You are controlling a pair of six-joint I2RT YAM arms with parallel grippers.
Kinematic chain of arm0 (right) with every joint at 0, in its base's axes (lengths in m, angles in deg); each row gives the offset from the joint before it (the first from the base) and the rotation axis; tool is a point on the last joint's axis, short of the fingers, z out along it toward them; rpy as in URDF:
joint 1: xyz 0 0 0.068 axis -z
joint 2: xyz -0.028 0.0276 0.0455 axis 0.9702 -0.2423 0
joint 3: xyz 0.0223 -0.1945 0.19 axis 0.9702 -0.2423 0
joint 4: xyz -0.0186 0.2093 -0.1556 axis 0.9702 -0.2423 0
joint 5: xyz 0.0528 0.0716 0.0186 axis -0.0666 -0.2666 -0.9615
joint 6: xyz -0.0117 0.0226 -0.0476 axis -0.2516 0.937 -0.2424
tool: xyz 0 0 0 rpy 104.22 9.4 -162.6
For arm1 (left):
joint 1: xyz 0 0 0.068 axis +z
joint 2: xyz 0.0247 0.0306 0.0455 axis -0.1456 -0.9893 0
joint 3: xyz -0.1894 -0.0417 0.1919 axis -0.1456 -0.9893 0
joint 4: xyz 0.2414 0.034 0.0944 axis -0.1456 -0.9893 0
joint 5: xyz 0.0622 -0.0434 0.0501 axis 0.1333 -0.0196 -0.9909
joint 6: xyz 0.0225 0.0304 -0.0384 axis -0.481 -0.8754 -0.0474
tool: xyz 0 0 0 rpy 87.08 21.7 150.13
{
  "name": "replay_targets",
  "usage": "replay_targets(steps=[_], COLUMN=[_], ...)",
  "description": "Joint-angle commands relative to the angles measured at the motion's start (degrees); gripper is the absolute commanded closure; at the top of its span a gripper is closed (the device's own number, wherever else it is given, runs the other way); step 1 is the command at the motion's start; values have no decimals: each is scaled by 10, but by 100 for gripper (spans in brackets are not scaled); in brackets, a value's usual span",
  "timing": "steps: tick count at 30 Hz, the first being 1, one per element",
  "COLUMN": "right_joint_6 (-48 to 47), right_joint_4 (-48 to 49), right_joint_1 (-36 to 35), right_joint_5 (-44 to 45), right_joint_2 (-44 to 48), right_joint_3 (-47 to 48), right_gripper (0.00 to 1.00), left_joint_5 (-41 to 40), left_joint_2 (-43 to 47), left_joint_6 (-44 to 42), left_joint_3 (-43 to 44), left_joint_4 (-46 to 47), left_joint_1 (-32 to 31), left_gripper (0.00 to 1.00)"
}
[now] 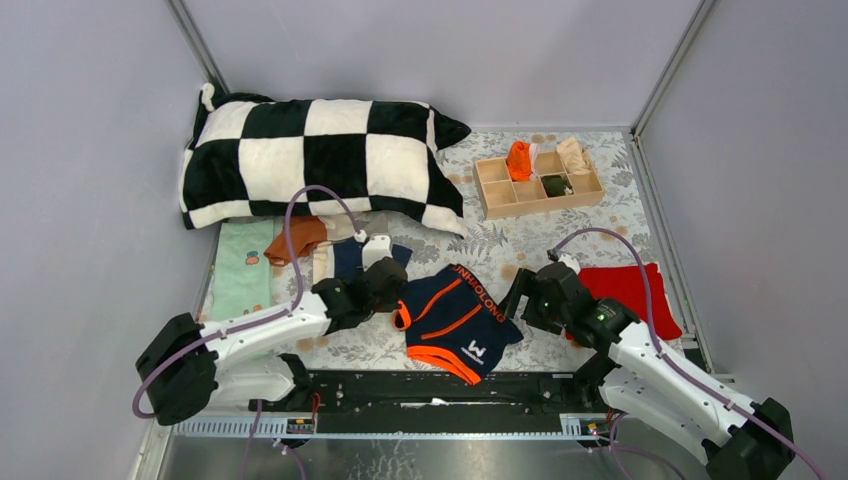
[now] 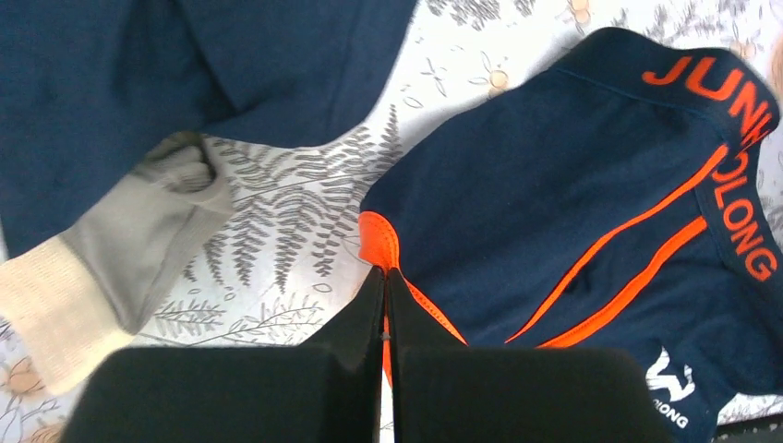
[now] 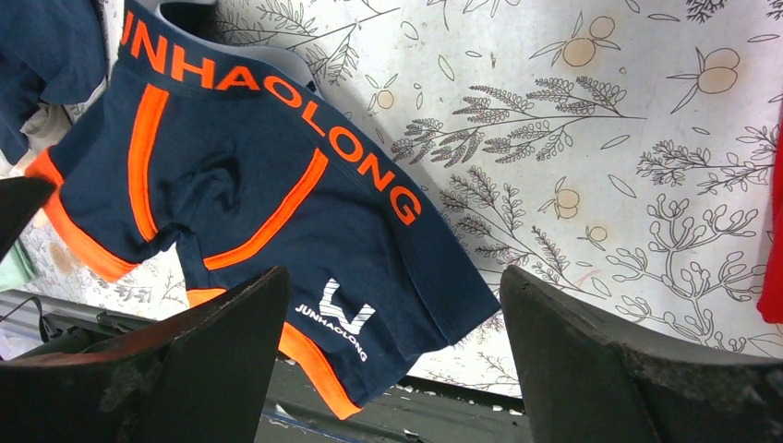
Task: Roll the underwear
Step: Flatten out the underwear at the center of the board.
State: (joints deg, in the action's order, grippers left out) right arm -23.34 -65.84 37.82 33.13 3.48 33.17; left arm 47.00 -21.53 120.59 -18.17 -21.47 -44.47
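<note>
The navy underwear with orange trim lies spread flat at the table's front middle, its lower leg hanging over the front edge. My left gripper is at its left side, shut on the orange leg hem. My right gripper is open wide just right of it; in the right wrist view the underwear's corner with the white logo lies between the jaws, untouched. A rust-brown brief and another navy piece lie behind the left gripper.
A checked pillow lies at the back left. A wooden divider box at the back right holds an orange roll and a beige one. A red cloth lies under my right arm. A grey-beige cloth lies left of my left gripper.
</note>
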Motion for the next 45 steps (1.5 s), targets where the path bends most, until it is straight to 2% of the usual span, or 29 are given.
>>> replay_targets(steps=[1, 6, 9, 12, 16, 18, 27, 31, 35, 37, 40, 42, 45], right_joint_6=[-1, 11, 41, 82, 125, 149, 278, 298, 285, 259, 212, 182, 148], right_joint_4=[11, 7, 10, 16, 43, 66, 191, 233, 242, 233, 171, 112, 14], right_joint_1=[-3, -3, -3, -3, -3, -3, -3, -3, -3, -3, -3, -3, -3], right_joint_5=[4, 10, 16, 15, -1, -2, -9, -19, -10, 12, 64, 104, 158], right_joint_2=[-4, -7, -8, -17, -26, -23, 30, 19, -6, -8, 4, 15, 27], right_joint_3=[-2, -2, -11, -25, -50, -70, -175, -195, -188, -177, -137, -101, -48], right_gripper=[9, 8, 8, 6, 7, 9, 26, 37, 47, 67, 89, 100, 100], left_joint_5=[-82, -124, -144, -160, -184, -191, -188, -151, -76, -42, 8, 38, 81], left_joint_2=[34, 57, 50, 39, 41, 46, 58, 60, 58, 56, 50, 39, 13], left_joint_6=[45, 44, 39, 39, 45, 42, 9, -14, -41, -57, -83, -96, -114], left_joint_3=[-3, 3, 11, 25, 45, 54, 85, 86, 77, 72, 69, 71, 77], left_joint_4=[-59, -90, -102, -116, -129, -132, -124, -93, -41, -13, 34, 60, 99], left_joint_1=[10, 16, 16, 18, 18, 19, 27, 49, 89, 102, 112, 116, 122], left_gripper=[100, 100, 95, 85, 63, 56, 50, 44, 42, 41, 38, 36, 34])
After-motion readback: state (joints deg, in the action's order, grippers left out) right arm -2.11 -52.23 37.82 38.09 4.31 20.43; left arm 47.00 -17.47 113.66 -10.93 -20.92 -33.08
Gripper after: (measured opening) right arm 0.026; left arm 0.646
